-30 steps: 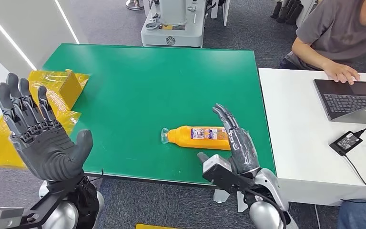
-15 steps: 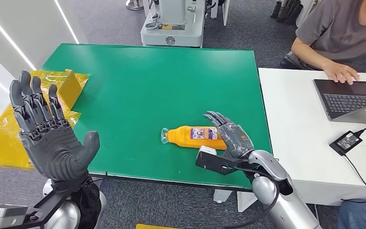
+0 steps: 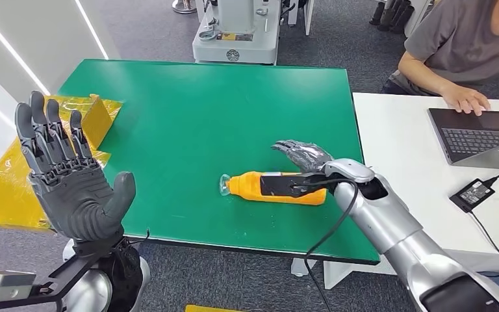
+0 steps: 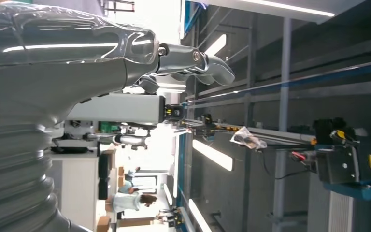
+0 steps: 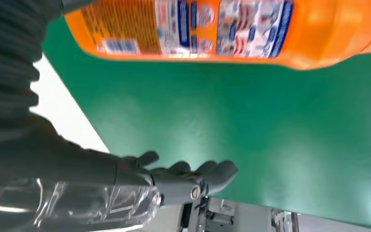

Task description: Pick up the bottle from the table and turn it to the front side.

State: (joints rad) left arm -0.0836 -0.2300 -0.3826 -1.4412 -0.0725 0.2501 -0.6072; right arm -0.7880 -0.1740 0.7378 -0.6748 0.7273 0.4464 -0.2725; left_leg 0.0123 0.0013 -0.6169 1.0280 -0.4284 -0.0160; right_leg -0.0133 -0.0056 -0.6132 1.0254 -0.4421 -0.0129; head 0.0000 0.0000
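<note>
While lying on its side on the green table (image 3: 188,104), near the front right corner, the orange bottle (image 3: 250,186) points its clear cap toward the robot's left. Label side facing the right wrist camera, bottle (image 5: 232,34) close above the fingers (image 5: 207,176) there. Right hand (image 3: 302,156) stretched out over the far side of the bottle's base end, fingers spread and flat, wrapped round nothing — open, not gripping; contact with the bottle cannot be told. Just short of the table's right edge, with a white desk (image 3: 403,175) set right beside it, so little room on that side. Between bottle and front edge, a modest strip of bare green. Toward the robot's left and toward the back, wide bare tabletop. Left hand (image 3: 65,175) raised off the front left corner, palm toward the head camera, fingers splayed and holding nothing — well apart from the bottle. Yellow wrapping and a box (image 3: 94,114) at the table's left edge. Across the desk, a person's hand (image 3: 468,99) near a laptop (image 3: 481,133), a charger (image 3: 471,193) closer in.
</note>
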